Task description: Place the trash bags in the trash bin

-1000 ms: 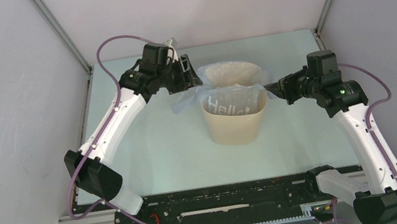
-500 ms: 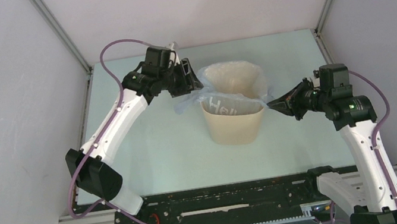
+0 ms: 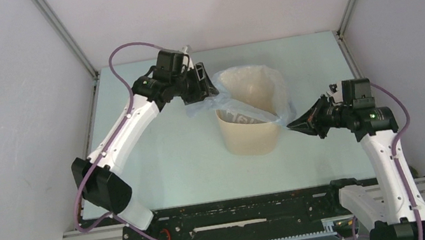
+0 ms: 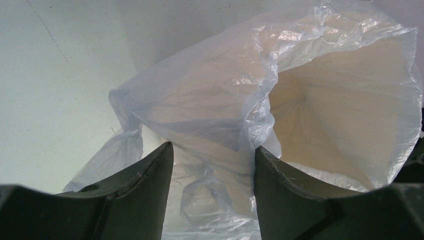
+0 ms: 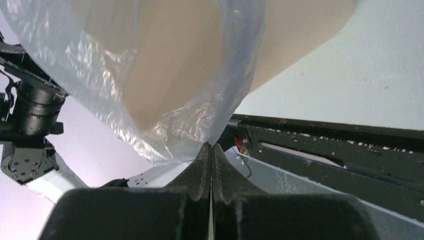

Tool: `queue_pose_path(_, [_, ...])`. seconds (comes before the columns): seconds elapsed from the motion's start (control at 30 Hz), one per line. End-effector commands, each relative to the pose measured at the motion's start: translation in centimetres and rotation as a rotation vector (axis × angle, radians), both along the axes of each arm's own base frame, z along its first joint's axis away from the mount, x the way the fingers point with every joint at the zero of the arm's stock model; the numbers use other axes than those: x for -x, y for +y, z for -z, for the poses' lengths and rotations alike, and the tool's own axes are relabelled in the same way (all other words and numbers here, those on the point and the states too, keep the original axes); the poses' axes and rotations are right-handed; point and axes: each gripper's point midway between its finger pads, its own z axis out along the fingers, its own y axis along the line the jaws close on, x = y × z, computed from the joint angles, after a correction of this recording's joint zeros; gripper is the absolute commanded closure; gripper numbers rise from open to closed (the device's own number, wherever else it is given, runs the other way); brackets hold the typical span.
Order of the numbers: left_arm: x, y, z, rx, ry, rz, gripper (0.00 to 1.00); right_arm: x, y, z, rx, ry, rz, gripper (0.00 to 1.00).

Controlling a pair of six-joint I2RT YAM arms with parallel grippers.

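White lettering on trash bag: folded, partly hidden, not legible.

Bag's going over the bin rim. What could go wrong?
Right gripper is shut on a thin corner of the trash bag, stretched taut: it may tear or slip out.
That sideways pull could tip the trash bin.
Left gripper is open, so that side's bag edge is loose.
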Motion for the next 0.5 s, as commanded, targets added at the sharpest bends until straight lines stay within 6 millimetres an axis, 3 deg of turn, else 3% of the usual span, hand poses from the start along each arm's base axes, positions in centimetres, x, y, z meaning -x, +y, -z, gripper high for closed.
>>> queue_pose_path(0.0, [0.0, -0.5, -0.9, 0.009, -0.024, 0.040, 0.37, -2.7, -0.8, 0.3, 0.058, -0.098, -0.014, 1.00])
queue_pose_path(0.13, [0.5, 0.0, -2.0, -0.007, -0.068, 0.067, 0.29, -4.2, -1.2, 1.7, 0.089, -0.083, -0.027, 1.00])
queue_pose_path(0.3, [2.3, 1.5, -6.3, 0.020, -0.163, 0.063, 0.01, -4.0, -1.2, 2.0, 0.099, -0.081, -0.046, 1.00])
queue_pose_path(0.4, [3.6, 4.0, -8.7, -0.001, -0.173, -0.047, 0.00, -3.8, -1.2, 1.5, 0.091, -0.093, -0.038, 1.00])
queue_pose_path(0.47, [4.7, 6.3, -8.9, -0.032, -0.131, -0.172, 0.00, -3.8, -1.0, 1.2, 0.075, -0.095, -0.035, 1.00])
